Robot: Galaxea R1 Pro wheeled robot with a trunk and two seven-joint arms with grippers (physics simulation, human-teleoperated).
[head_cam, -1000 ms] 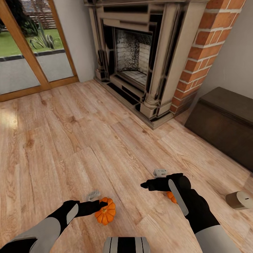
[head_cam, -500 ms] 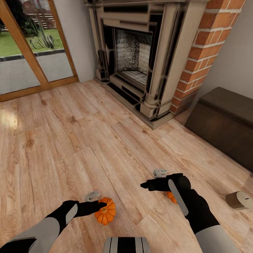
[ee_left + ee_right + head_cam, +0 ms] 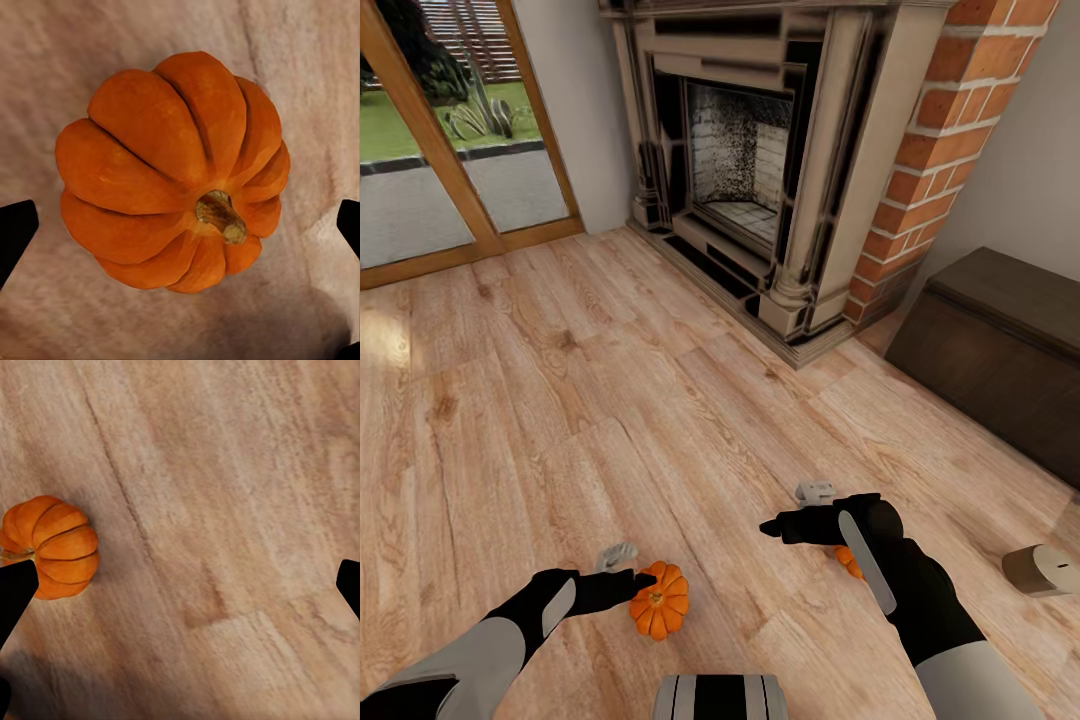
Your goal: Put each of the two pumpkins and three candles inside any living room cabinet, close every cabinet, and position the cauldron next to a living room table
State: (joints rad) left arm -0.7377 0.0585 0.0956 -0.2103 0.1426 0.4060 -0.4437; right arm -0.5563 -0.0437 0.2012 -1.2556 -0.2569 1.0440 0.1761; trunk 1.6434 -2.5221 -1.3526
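Head view: bright orange ribbed pumpkin (image 3: pixel 659 601) on the wood plank floor (image 3: pixel 560 420) just beside the left gripper (image 3: pixel 622 578), second orange pumpkin (image 3: pixel 847 560) partly hidden under the right gripper (image 3: pixel 772 526), beige-tan candle (image 3: pixel 1040 570) near the dark brown wooden cabinet (image 3: pixel 1000 350), left wrist view: jaws spread wide either side of the pumpkin (image 3: pixel 169 169), right wrist view: jaws spread, pumpkin (image 3: pixel 51 546) beside one fingertip (image 3: pixel 15 592).

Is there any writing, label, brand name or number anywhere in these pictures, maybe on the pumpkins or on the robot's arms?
None. No word, number or sign can be read in any view: the pumpkin under the left gripper is plain orange skin, the second pumpkin by the right gripper too, and the fireplace, cabinet and floor carry no lettering.
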